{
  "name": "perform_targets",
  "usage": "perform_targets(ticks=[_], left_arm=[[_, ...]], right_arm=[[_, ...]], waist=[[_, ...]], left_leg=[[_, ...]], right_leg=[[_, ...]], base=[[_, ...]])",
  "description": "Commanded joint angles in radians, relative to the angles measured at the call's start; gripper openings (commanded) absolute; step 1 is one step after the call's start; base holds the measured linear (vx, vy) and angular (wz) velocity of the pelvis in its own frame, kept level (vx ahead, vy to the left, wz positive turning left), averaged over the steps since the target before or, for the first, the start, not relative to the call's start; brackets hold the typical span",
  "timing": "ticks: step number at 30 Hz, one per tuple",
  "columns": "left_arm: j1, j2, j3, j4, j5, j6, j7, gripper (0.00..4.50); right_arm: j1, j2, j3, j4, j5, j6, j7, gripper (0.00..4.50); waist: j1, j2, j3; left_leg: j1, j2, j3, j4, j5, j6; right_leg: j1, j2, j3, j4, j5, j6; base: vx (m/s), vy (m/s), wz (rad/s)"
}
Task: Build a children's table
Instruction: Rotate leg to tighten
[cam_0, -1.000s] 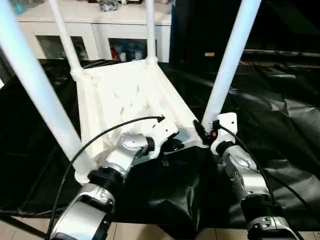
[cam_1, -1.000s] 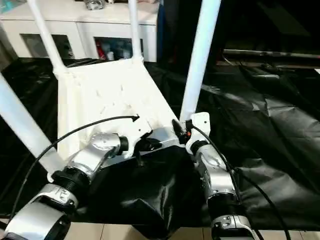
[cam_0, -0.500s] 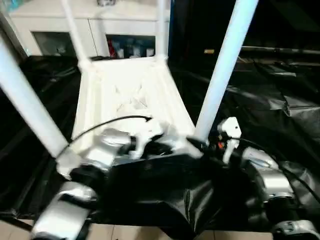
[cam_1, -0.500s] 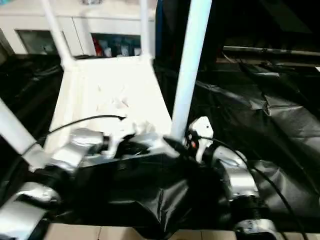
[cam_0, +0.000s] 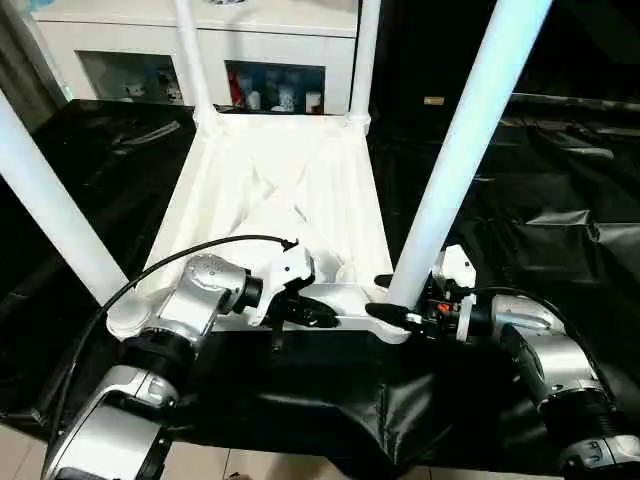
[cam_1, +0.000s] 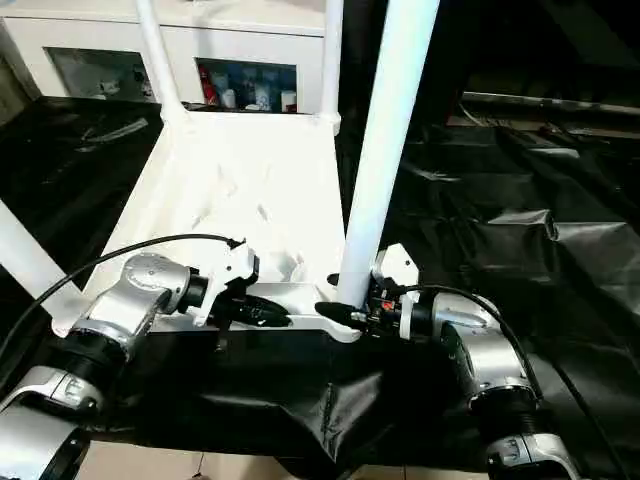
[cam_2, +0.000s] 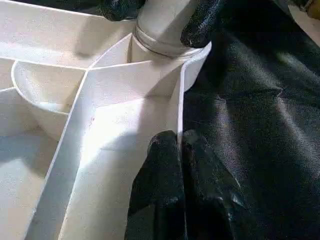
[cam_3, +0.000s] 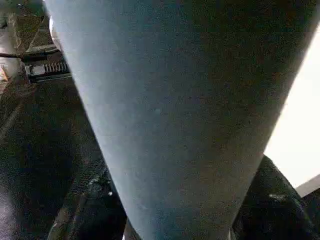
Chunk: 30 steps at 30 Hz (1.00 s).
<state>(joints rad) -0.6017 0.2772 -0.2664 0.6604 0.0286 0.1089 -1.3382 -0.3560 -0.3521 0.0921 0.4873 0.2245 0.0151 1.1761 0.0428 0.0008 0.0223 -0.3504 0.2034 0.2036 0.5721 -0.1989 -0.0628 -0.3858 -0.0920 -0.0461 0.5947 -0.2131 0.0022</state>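
White tabletop (cam_0: 290, 190), legs up, both tools working.
Left tool (cam_0: 305, 312) pinches the tabletop's near rim; right tool (cam_0: 395, 300) clasps the near leg (cam_0: 455, 190) — both hold still.

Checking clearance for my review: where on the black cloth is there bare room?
Bare black cloth lies right of the tabletop, and more on its left. The near edge is crowded by the left tool and right tool at the near right leg.

Perhaps a lab: black-draped table (cam_0: 560, 190), white cabinet (cam_0: 290, 40).
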Motion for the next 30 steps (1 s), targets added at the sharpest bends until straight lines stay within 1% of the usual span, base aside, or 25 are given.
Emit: perform_targets(ticks=[1,3,4,5,6,7,8,9,10,11,12,13,14,15,16,17,20,21,22,23,25,26,27,28,30], left_arm=[[0.032,-0.026,-0.024,0.043,-0.006,0.007,0.021,0.0],[0.016,-0.052,-0.008,0.073,0.012,-0.007,0.113,0.0],[0.006,-0.067,0.001,0.09,0.021,-0.016,0.164,0.0],[-0.004,-0.082,0.009,0.108,0.03,-0.023,0.216,0.0],[-0.019,-0.11,0.02,0.133,0.042,-0.029,0.296,0.0],[-0.022,-0.116,0.022,0.138,0.044,-0.029,0.312,0.0],[-0.033,-0.139,0.026,0.153,0.053,-0.028,0.369,0.0],[-0.038,-0.155,0.028,0.161,0.056,-0.024,0.402,0.0],[-0.039,-0.158,0.028,0.161,0.056,-0.023,0.406,0.0],[-0.046,-0.201,0.032,0.168,0.057,-0.012,0.464,0.0],[-0.05,-0.229,0.039,0.174,0.053,-0.007,0.497,0.0],[-0.051,-0.234,0.041,0.176,0.052,-0.006,0.503,0.0],[-0.051,-0.256,0.042,0.175,0.05,-0.002,0.521,0.0],[-0.05,-0.27,0.042,0.175,0.049,0.0,0.531,0.0],[-0.046,-0.287,0.033,0.175,0.052,-0.002,0.535,0.0],[-0.044,-0.299,0.026,0.176,0.055,-0.006,0.537,0.0],[-0.043,-0.312,0.012,0.185,0.065,-0.022,0.534,0.0],[-0.042,-0.304,0.005,0.188,0.071,-0.034,0.525,0.0],[-0.042,-0.299,0.003,0.19,0.076,-0.04,0.52,0.0],[-0.041,-0.288,-0.001,0.192,0.081,-0.054,0.508,0.0],[-0.039,-0.277,-0.005,0.191,0.084,-0.064,0.492,0.0],[-0.035,-0.264,-0.007,0.183,0.08,-0.065,0.466,0.0],[-0.031,-0.255,-0.008,0.177,0.076,-0.065,0.447,0.0],[-0.023,-0.228,-0.014,0.164,0.07,-0.067,0.386,0.0],[-0.019,-0.212,-0.017,0.156,0.067,-0.063,0.353,0.0]], right_arm=[[0.008,0.016,0.017,0.006,0.003,0.029,-0.012,2.1],[0.018,0.042,0.01,0.009,-0.011,0.038,-0.08,2.1],[0.019,0.061,0.004,0.023,-0.027,0.045,-0.14,2.08],[0.017,0.084,-0.004,0.046,-0.05,0.039,-0.216,2.07],[0.012,0.125,-0.022,0.088,-0.083,0.025,-0.347,2.04],[0.011,0.134,-0.026,0.097,-0.09,0.022,-0.375,2.04],[0.011,0.164,-0.039,0.121,-0.105,0.015,-0.459,2.02],[0.012,0.182,-0.045,0.127,-0.108,0.016,-0.499,2.01],[0.012,0.186,-0.046,0.128,-0.109,0.016,-0.509,2.0],[0.01,0.236,-0.069,0.142,-0.11,0.025,-0.626,2.0],[0.007,0.268,-0.086,0.148,-0.11,0.032,-0.693,1.99],[0.006,0.274,-0.089,0.149,-0.11,0.033,-0.705,1.99],[-0.001,0.298,-0.101,0.155,-0.109,0.033,-0.753,1.99],[-0.006,0.313,-0.108,0.158,-0.11,0.032,-0.783,1.99],[-0.017,0.336,-0.114,0.166,-0.112,0.033,-0.817,1.99],[-0.026,0.353,-0.117,0.173,-0.115,0.031,-0.84,1.99],[-0.047,0.368,-0.098,0.193,-0.143,-0.016,-0.852,1.99],[-0.048,0.366,-0.09,0.189,-0.142,-0.04,-0.833,1.99],[-0.047,0.367,-0.092,0.183,-0.141,-0.047,-0.826,2.55],[-0.043,0.366,-0.097,0.173,-0.126,-0.048,-0.802,2.55],[-0.04,0.362,-0.1,0.164,-0.119,-0.047,-0.784,2.75],[-0.034,0.349,-0.091,0.155,-0.121,-0.049,-0.758,2.86],[-0.03,0.34,-0.084,0.149,-0.124,-0.051,-0.74,2.97],[-0.006,0.296,-0.054,0.106,-0.113,-0.055,-0.629,2.97],[0.01,0.267,-0.04,0.078,-0.095,-0.054,-0.552,2.97]], waist=[[0.0,-0.014,-0.039],[-0.001,-0.014,-0.037],[-0.002,-0.016,-0.032],[-0.006,-0.017,-0.03],[-0.009,-0.017,-0.028],[-0.012,-0.015,-0.027],[-0.016,-0.017,-0.025],[-0.02,-0.015,-0.024],[-0.02,-0.016,-0.024],[-0.022,-0.014,-0.024],[-0.023,-0.014,-0.024],[-0.022,-0.005,-0.025],[-0.023,-0.011,-0.027],[-0.023,-0.01,-0.027],[-0.023,-0.001,-0.029],[-0.025,-0.005,-0.029],[-0.031,-0.003,-0.032],[-0.034,-0.004,-0.033],[-0.035,-0.004,-0.034],[-0.036,-0.007,-0.033],[-0.038,-0.004,-0.033],[-0.037,-0.007,-0.032],[-0.036,-0.005,-0.033],[-0.035,-0.007,-0.032],[-0.034,-0.008,-0.032]], left_leg=[[-0.001,0.033,-0.009,-0.057,-0.127,0.105],[0.0,0.033,-0.009,-0.058,-0.138,0.103],[0.001,0.033,-0.01,-0.062,-0.167,0.092],[0.001,0.031,-0.013,-0.065,-0.198,0.07],[0.003,0.031,-0.016,-0.07,-0.228,0.047],[0.005,0.03,-0.016,-0.071,-0.241,0.035],[0.007,0.029,-0.019,-0.074,-0.271,0.019],[0.007,0.03,-0.021,-0.077,-0.288,0.008],[0.008,0.029,-0.022,-0.077,-0.301,0.006],[0.009,0.028,-0.022,-0.078,-0.315,0.007],[0.009,0.028,-0.022,-0.079,-0.318,0.003],[0.01,0.028,-0.025,-0.08,-0.32,-0.002],[0.007,0.027,-0.025,-0.081,-0.318,0.0],[0.007,0.029,-0.025,-0.082,-0.314,0.0],[0.008,0.028,-0.025,-0.082,-0.312,-0.001],[0.004,0.026,-0.025,-0.081,-0.307,0.003],[0.001,0.024,-0.023,-0.078,-0.296,0.018],[-0.003,0.023,-0.023,-0.076,-0.288,0.027],[-0.005,0.022,-0.023,-0.076,-0.282,0.031],[-0.004,0.022,-0.021,-0.075,-0.28,0.043],[-0.005,0.023,-0.022,-0.076,-0.279,0.052],[-0.006,0.023,-0.022,-0.076,-0.284,0.057],[-0.005,0.024,-0.022,-0.076,-0.282,0.057],[-0.007,0.025,-0.023,-0.077,-0.282,0.062],[-0.008,0.026,-0.022,-0.076,-0.267,0.073]], right_leg=[[0.04,-0.045,0.032,-0.055,-0.036,-0.272],[0.038,-0.045,0.032,-0.057,-0.052,-0.269],[0.035,-0.046,0.032,-0.065,-0.108,-0.258],[0.034,-0.049,0.034,-0.074,-0.19,-0.236],[0.031,-0.051,0.035,-0.081,-0.267,-0.214],[0.028,-0.051,0.035,-0.085,-0.3,-0.203],[0.025,-0.052,0.035,-0.093,-0.366,-0.182],[0.022,-0.051,0.036,-0.096,-0.406,-0.162],[0.02,-0.051,0.035,-0.099,-0.424,-0.152],[0.018,-0.05,0.036,-0.104,-0.442,-0.138],[0.014,-0.049,0.038,-0.104,-0.441,-0.132],[0.014,-0.05,0.037,-0.104,-0.441,-0.131],[0.017,-0.047,0.036,-0.104,-0.428,-0.126],[0.017,-0.047,0.037,-0.102,-0.413,-0.127],[0.015,-0.046,0.039,-0.1,-0.383,-0.135],[0.018,-0.045,0.039,-0.098,-0.36,-0.139],[0.02,-0.044,0.039,-0.096,-0.311,-0.151],[0.024,-0.045,0.038,-0.094,-0.293,-0.156],[0.025,-0.045,0.038,-0.093,-0.283,-0.159],[0.024,-0.043,0.038,-0.094,-0.278,-0.162],[0.025,-0.046,0.038,-0.094,-0.289,-0.164],[0.025,-0.047,0.037,-0.097,-0.314,-0.16],[0.025,-0.047,0.038,-0.097,-0.322,-0.156],[0.027,-0.048,0.037,-0.097,-0.321,-0.155],[0.027,-0.047,0.038,-0.095,-0.294,-0.162]], base=[[0.0,0.0,0.0],[0.0,0.0,0.0],[0.0,0.0,0.0],[0.0,0.0,0.0],[0.0,0.0,0.0],[0.0,0.0,0.0],[0.0,0.0,0.0],[0.0,0.0,0.0],[0.0,0.0,0.0],[0.0,0.0,0.0],[0.0,0.0,0.0],[0.0,0.0,0.0],[0.0,0.0,0.0],[0.0,0.0,0.0],[0.0,0.0,0.0],[0.0,0.0,0.0],[0.0,0.0,0.0],[0.0,0.0,0.0],[0.0,0.0,0.0],[0.0,0.0,0.0],[0.0,0.0,0.0],[0.0,0.0,0.0],[0.0,0.0,0.0],[0.0,0.0,0.0],[0.0,0.0,0.0]])
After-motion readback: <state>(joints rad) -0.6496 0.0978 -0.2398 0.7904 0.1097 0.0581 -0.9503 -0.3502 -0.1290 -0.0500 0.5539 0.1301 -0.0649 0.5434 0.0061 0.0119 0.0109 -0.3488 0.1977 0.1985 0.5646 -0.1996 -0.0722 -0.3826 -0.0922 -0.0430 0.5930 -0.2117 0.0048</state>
